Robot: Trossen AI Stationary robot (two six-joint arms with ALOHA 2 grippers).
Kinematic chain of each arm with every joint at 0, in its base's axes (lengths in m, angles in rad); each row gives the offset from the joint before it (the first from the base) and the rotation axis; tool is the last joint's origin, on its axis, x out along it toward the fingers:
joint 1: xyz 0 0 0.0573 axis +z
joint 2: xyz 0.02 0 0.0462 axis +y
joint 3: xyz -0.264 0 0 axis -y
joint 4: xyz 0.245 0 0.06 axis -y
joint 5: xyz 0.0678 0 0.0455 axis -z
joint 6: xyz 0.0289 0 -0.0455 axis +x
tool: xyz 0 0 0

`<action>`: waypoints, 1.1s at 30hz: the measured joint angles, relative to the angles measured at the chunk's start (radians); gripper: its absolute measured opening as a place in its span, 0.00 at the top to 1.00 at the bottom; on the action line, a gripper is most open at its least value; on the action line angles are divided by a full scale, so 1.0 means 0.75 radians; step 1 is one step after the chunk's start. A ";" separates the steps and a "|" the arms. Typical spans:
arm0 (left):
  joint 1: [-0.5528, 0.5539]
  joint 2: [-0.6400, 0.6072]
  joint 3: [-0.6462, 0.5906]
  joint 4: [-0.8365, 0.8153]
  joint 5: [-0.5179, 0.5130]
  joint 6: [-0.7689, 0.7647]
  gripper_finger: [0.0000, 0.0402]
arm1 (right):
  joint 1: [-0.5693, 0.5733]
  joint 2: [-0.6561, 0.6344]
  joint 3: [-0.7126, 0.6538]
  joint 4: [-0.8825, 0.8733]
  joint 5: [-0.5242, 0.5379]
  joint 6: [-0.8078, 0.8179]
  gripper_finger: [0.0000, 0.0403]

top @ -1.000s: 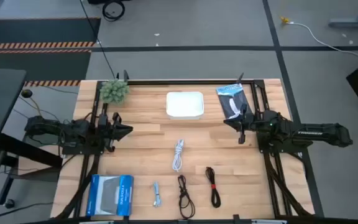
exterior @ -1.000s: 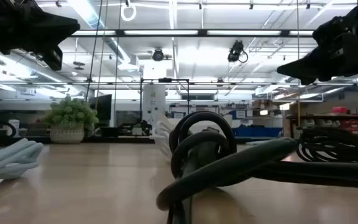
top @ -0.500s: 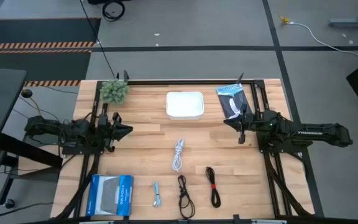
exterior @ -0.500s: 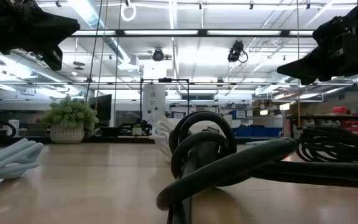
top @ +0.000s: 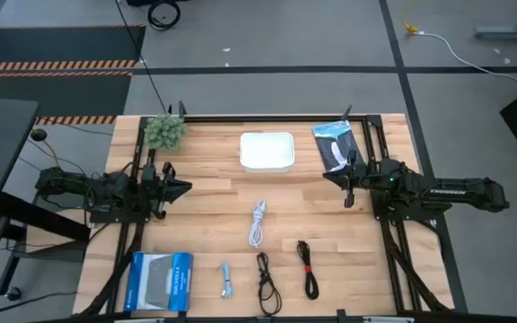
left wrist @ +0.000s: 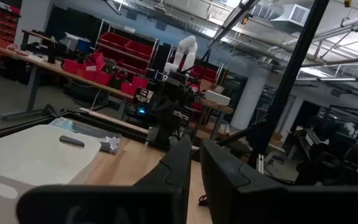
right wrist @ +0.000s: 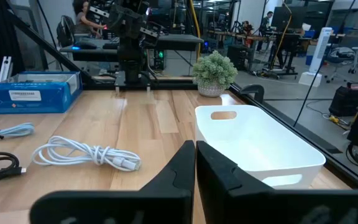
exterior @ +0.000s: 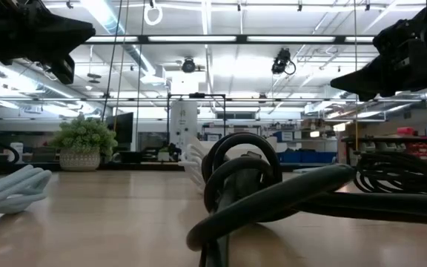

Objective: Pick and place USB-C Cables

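Observation:
Four bundled cables lie on the near half of the table: a white one [top: 258, 222] in the middle, a small pale grey one [top: 225, 280], a black one [top: 267, 283] and a black one with a red band [top: 308, 268]. The white cable [right wrist: 87, 154] and the grey cable [right wrist: 5, 132] also show in the right wrist view. My left gripper [top: 184, 187] hovers shut at the table's left side. My right gripper [top: 327, 177] hovers shut at the right side. Neither is near a cable.
A white bin [top: 267, 151] sits at the far middle, a potted plant [top: 165, 131] at the far left, a black-and-white packet [top: 335, 145] at the far right and a blue box [top: 160, 281] at the near left. Bare wood lies between the arms.

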 joint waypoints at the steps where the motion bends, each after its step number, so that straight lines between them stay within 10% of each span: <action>1: 0.000 0.000 0.000 0.000 0.000 0.000 0.89 | 0.000 0.000 0.000 0.000 0.000 0.000 0.95; 33: 0.004 0.000 0.000 0.108 -0.075 -0.228 0.89 | 0.000 0.000 0.000 0.000 0.000 0.000 0.95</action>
